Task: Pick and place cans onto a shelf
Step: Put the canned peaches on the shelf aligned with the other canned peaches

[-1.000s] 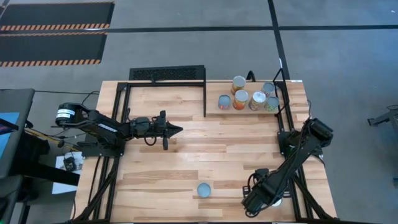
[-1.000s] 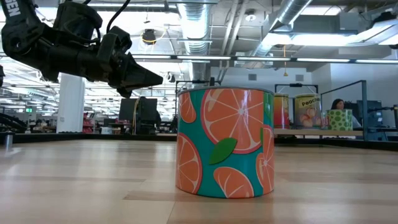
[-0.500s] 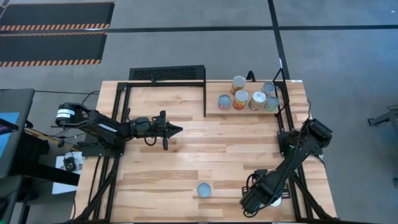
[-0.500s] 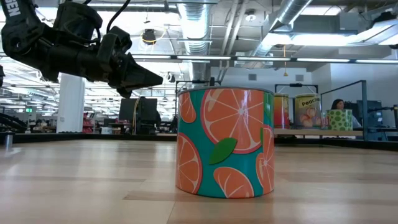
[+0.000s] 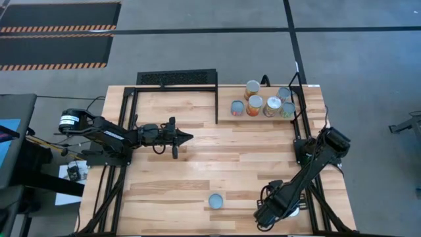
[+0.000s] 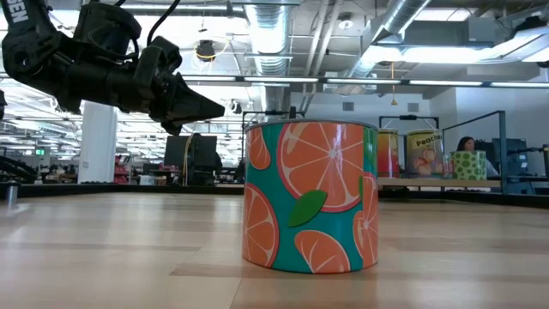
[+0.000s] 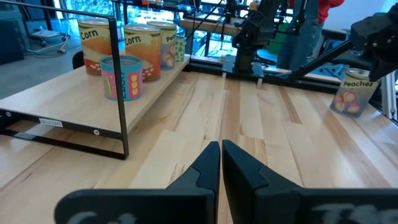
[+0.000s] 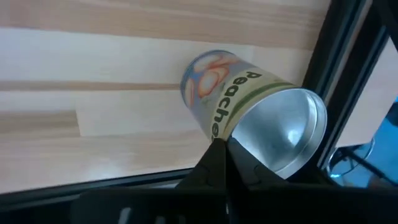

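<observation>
A Peaches can (image 8: 230,106) with a silvery top stands at the table's near right corner (image 5: 292,212), also seen in the left wrist view (image 7: 349,96). My right gripper (image 8: 221,144) points steeply down over it (image 5: 283,212), shut at the can's top rim. An orange-patterned can (image 6: 310,197) with a pale-blue top (image 5: 216,201) stands alone near the front edge. Several cans (image 5: 254,104) stand on the low wooden shelf (image 7: 74,106) at the far right. My left gripper (image 5: 189,137) hovers shut and level over the table's left half, touching nothing. My right gripper is shut on the rim of the Peaches can's top (image 8: 214,135), on the side nearest my wrist. One finger lies against the labelled wall and the other (image 8: 245,158) over the silvery top. The fingers come from above, slanting. The can's base stays on the table.
A black frame rail (image 8: 348,68) runs right beside the Peaches can along the table's right edge. A black rack (image 5: 177,78) stands at the far edge, and black posts (image 5: 217,105) bound the shelf. A person (image 6: 467,146) sits far behind the table.
</observation>
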Robot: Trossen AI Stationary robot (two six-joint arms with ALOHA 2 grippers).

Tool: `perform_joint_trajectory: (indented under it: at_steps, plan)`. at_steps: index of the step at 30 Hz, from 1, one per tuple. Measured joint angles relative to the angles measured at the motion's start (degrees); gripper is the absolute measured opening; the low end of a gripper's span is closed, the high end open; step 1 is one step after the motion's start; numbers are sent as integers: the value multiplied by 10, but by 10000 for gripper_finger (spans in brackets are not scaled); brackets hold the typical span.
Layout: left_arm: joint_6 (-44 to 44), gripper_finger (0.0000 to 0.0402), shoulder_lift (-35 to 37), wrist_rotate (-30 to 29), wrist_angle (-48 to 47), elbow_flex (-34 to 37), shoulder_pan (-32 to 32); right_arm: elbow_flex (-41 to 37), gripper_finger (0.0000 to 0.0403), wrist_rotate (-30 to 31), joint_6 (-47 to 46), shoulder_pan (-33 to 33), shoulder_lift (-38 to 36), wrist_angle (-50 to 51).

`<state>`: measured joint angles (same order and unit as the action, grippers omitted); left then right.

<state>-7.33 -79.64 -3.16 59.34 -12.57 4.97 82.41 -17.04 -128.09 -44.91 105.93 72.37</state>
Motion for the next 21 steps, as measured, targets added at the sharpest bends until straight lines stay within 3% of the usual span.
perform_joint_trajectory:
  at_steps: [4, 11, 17, 21]
  plan:
    - [0, 6, 0, 0, 1, 0, 0, 3, 9, 2, 34, 6, 0, 24]
    - [0, 6, 0, 0, 2, 0, 0, 51, 4, 58, 172, 43, 2, 176]
    - [-3, 6, 0, 0, 5, 0, 0, 53, 4, 193, 373, 116, -30, 179]
    - [-3, 6, 0, 0, 3, 0, 0, 53, 4, 259, 578, 187, -37, 178]
